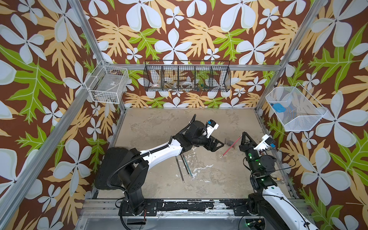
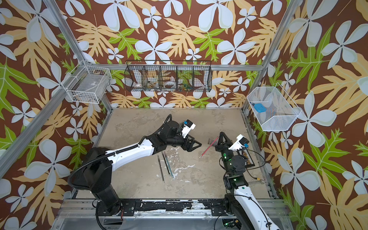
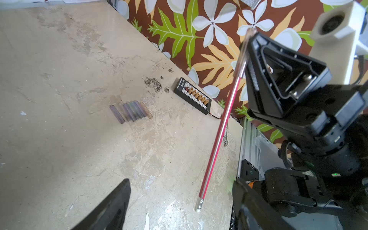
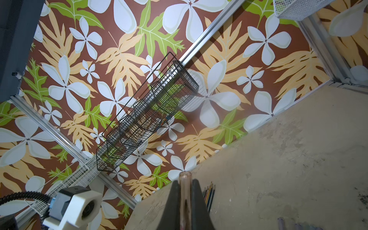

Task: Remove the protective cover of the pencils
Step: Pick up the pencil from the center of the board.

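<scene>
My right gripper (image 1: 243,136) (image 4: 185,191) is shut on the smoky-translucent protective cover (image 3: 244,51) that caps a red pencil (image 1: 232,146) (image 3: 217,139). The pencil slants down from it above the table. Its free pale end (image 3: 199,205) is just off the fingertips of my left gripper (image 3: 181,180) (image 1: 222,147). That gripper is open and not touching the pencil. Several loose covers (image 3: 130,111) (image 1: 229,141) lie side by side on the table behind the pencil. Bare pencils (image 1: 185,167) (image 2: 165,166) lie on the table under the left arm. A bundle of pencils (image 4: 209,194) shows in the right wrist view.
A black connector board (image 3: 192,97) and a small wrench (image 3: 225,137) lie by the table's right edge. A black wire basket (image 1: 187,76) hangs on the back wall. White baskets hang at the left (image 1: 107,83) and the right (image 1: 294,109).
</scene>
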`<state>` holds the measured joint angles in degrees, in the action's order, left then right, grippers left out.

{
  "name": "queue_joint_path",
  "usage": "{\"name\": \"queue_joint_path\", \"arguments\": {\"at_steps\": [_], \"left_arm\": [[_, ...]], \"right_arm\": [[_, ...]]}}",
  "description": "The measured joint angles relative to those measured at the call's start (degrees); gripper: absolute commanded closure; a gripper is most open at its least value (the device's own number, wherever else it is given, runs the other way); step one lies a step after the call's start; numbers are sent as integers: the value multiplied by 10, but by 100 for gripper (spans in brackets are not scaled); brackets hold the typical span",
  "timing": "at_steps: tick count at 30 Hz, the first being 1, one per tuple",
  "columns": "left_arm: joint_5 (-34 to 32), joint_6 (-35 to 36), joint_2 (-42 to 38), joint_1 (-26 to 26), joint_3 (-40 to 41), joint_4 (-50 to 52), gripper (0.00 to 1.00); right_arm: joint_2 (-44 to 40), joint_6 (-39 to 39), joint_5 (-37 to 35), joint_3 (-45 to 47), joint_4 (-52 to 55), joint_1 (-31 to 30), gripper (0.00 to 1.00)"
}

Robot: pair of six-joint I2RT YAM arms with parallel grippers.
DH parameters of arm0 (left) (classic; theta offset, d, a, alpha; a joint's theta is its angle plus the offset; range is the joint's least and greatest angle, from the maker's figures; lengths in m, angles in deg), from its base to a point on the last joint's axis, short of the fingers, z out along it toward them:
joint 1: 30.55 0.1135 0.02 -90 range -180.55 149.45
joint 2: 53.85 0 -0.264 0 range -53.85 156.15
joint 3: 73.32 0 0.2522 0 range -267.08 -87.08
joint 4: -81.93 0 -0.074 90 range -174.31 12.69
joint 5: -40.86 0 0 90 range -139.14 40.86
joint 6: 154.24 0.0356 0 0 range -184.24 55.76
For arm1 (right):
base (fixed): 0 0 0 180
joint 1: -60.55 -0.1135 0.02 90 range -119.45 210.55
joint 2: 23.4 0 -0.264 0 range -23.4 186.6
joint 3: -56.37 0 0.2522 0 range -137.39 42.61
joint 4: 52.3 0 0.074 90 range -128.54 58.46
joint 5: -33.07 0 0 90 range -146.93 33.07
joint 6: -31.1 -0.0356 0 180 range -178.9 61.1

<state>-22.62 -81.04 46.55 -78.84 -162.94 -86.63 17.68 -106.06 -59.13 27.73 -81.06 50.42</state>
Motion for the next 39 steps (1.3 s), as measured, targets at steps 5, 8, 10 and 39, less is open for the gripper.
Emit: {"name": "queue_joint_path", "arguments": {"at_steps": [5, 8, 10, 39], "left_arm": [[6, 4, 15, -14, -11, 10, 26], [7, 7, 19, -17, -15, 13, 32], [8, 9, 22, -18, -18, 15, 38], [41, 34, 62, -24, -62, 62, 100]], "right_arm": [[34, -49, 21, -5, -22, 0, 100], [39, -70, 24, -5, -34, 0, 100], [40, -81, 24, -5, -44, 0, 100], [102, -153, 33, -28, -66, -10, 100]]}}
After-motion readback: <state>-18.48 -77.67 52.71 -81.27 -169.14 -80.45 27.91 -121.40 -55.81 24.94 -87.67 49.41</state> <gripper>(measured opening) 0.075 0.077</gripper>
